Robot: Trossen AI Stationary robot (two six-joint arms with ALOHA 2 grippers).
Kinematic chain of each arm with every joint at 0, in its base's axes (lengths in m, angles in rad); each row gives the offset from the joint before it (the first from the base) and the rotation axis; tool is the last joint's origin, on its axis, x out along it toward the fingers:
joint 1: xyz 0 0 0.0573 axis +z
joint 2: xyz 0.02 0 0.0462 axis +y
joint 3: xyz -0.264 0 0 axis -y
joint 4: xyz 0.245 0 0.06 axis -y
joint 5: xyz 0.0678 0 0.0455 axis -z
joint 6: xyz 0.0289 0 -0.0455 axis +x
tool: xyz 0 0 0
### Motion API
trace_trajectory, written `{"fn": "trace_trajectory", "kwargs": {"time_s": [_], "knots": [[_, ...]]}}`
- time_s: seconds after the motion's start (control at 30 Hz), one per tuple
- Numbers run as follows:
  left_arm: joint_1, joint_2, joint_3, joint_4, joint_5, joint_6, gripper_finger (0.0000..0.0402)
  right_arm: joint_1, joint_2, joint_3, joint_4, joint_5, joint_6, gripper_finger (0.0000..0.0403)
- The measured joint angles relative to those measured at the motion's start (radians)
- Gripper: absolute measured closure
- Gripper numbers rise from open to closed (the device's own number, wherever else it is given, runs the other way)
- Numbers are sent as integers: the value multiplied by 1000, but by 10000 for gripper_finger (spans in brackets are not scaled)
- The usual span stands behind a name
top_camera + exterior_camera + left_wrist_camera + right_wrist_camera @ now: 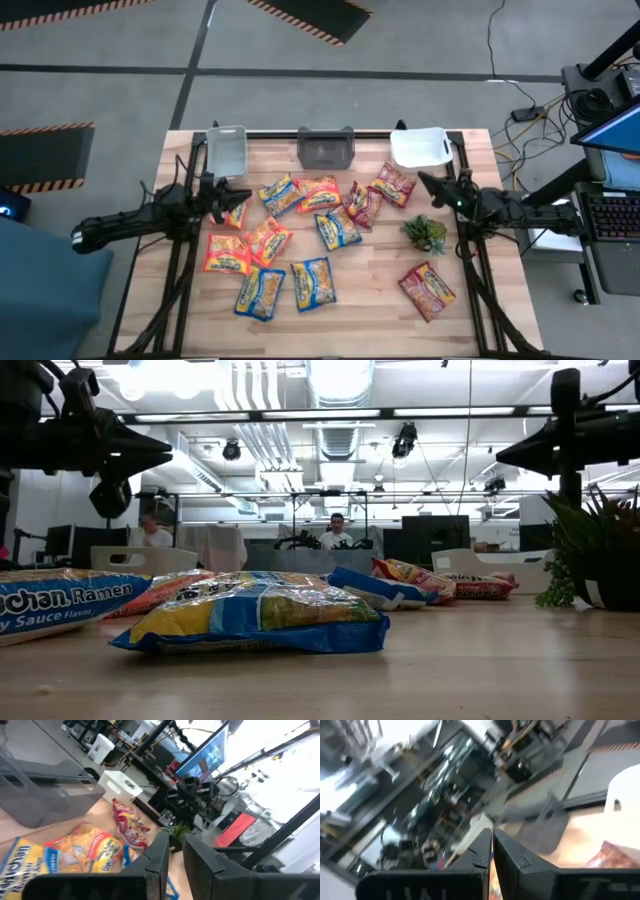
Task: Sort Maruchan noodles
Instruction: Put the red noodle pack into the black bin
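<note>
Orange shiny plastic noodle packet (235, 213) lay on the wooden tabletop (370, 300) just below the left gripper (228, 193) — its fingers nearly closed, grasping nothing. The right gripper (428, 184), fingers clenched empty, hovered farther from the scattered packets.

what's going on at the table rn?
Noodle sorting, with nothing sorted yet by the look of it. The ramen packets lie scattered over the wooden table, and the three bins along the far edge, clear, grey and white, look empty. The left gripper hovers by the packets at the left, nearly shut, holding nothing. The right gripper is shut and empty, in the air near the white bin. A small plant stands at the right.
</note>
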Motion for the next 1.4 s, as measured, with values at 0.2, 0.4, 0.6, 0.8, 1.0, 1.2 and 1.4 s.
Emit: {"fn": "trace_trajectory", "kwargs": {"time_s": [0.2,0.4,0.6,0.8,1.0,1.2,1.4], "knots": [[-5,40,-14,156,0,-9,363,0,12,0,102,-14,-68,394],[-6,129,-10,357,0,5,363,0,72,0,228,-72,-149,394],[-13,255,-7,536,-1,18,363,0,199,1,333,-88,-181,394],[-32,412,-7,755,-1,19,363,0,310,21,370,-155,-189,394],[-64,580,18,926,-2,19,363,0,396,83,370,-198,-182,394],[-82,753,133,916,23,145,363,0,512,154,370,-198,-202,394],[-81,881,256,825,30,364,363,0,637,232,369,-198,-213,394]]}}
